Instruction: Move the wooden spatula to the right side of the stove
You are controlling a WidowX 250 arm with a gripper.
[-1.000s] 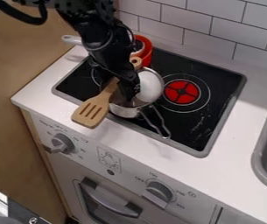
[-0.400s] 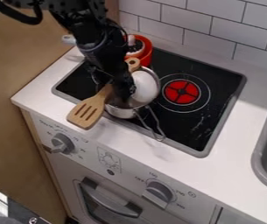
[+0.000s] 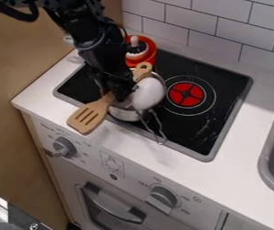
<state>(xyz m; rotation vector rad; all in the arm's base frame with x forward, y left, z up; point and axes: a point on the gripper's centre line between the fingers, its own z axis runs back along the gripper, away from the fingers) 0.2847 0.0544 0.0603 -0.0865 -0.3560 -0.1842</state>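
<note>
Knobs (image 3: 161, 197): on the front panel, nearest the camera, well below the hand (image 3: 121, 93) in view.
Spatula (image 3: 86, 117): pale, plain wood; flat blade with long slots and rounded corners, narrowing to a slim handle with a hole in its round end. The blade lies toward the camera from the hand, out past the edge of the stove (image 3: 220, 110); the round end shows on the hand's far side. It slants over the pot (image 3: 124, 115), likely borne by the rim if not by the hand.
Pot: shiny metal, under the hand, its wire handle (image 3: 157, 128) turned to the front.
Hand: low over the pot, across the middle of the spatula, a sensible place for a balanced lift. I cannot tell how far open it is or whether it grips the wood.
White thing (image 3: 148, 93): smooth and rounded, in the pot just right of the hand; it could snag a low move.
Burner (image 3: 187, 95): red, farther right of the hand, probably the side wanted.
Red pot (image 3: 147, 57): beyond the hand, near the wall.
</note>
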